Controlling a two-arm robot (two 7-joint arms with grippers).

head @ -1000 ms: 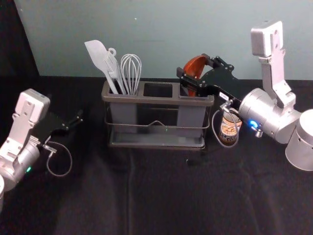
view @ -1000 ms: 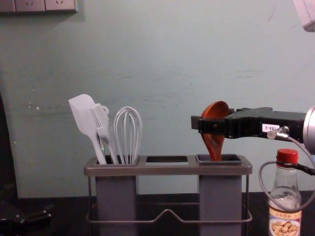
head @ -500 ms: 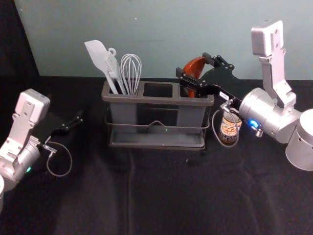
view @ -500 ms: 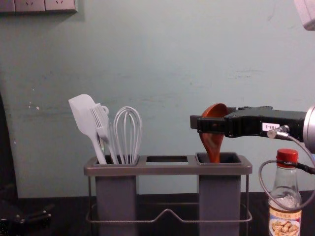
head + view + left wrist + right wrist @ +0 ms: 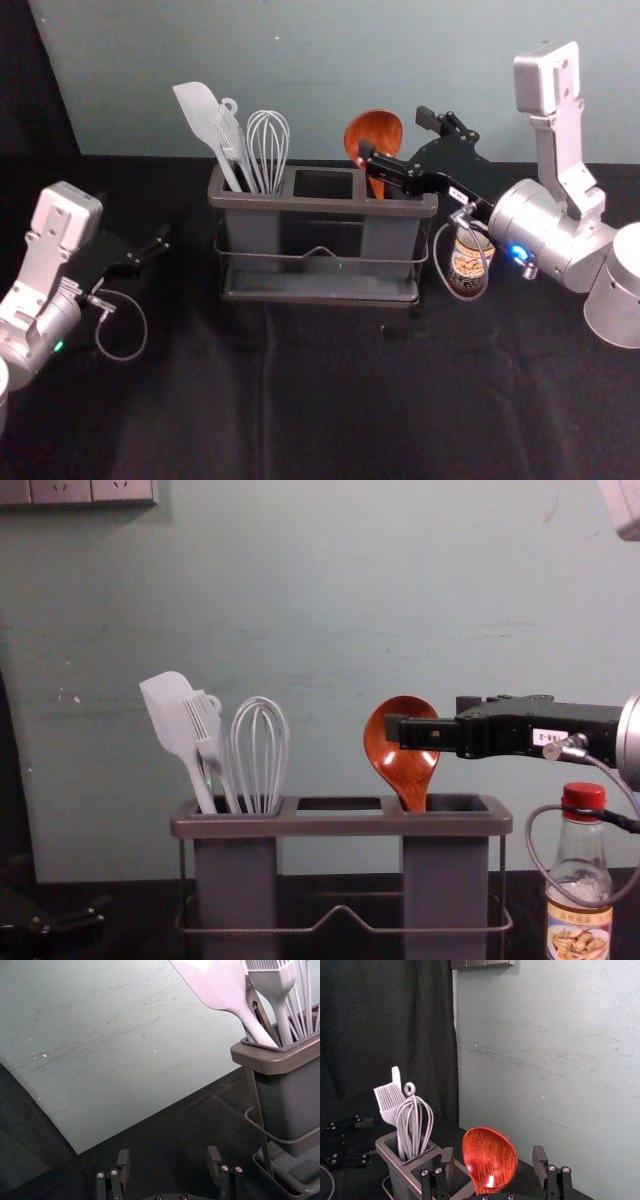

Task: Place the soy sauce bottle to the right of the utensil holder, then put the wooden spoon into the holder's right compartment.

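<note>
Right gripper (image 5: pixel 393 133) stood wide, its jaws spread well apart above the right end of the utensil holder (image 5: pixel 330 206). Just past its tips and partly between its jaws was the bowl of the wooden spoon (image 5: pixel 374 130); in the chest view the nearer jaw crossed in front of that bowl. Whether the two touched could not be told. Below the gripper, the spoon's handle ran down into the right compartment (image 5: pixel 447 880), the whole spoon tilted so that its bowl leaned off to the gripper's left. Lower than the gripper and to the right of its tips, under the arm, the soy sauce bottle (image 5: pixel 466 264) stood upright with its red cap on, beside the holder's right end. Well to the gripper's left, a white spatula (image 5: pixel 198 108), a brush (image 5: pixel 203 720) and a whisk (image 5: pixel 268 145) leaned in the holder's left compartment (image 5: pixel 236 880). Farther left and lower, beyond the holder, the left gripper (image 5: pixel 161 241) hung idle with its jaws spread too.
</note>
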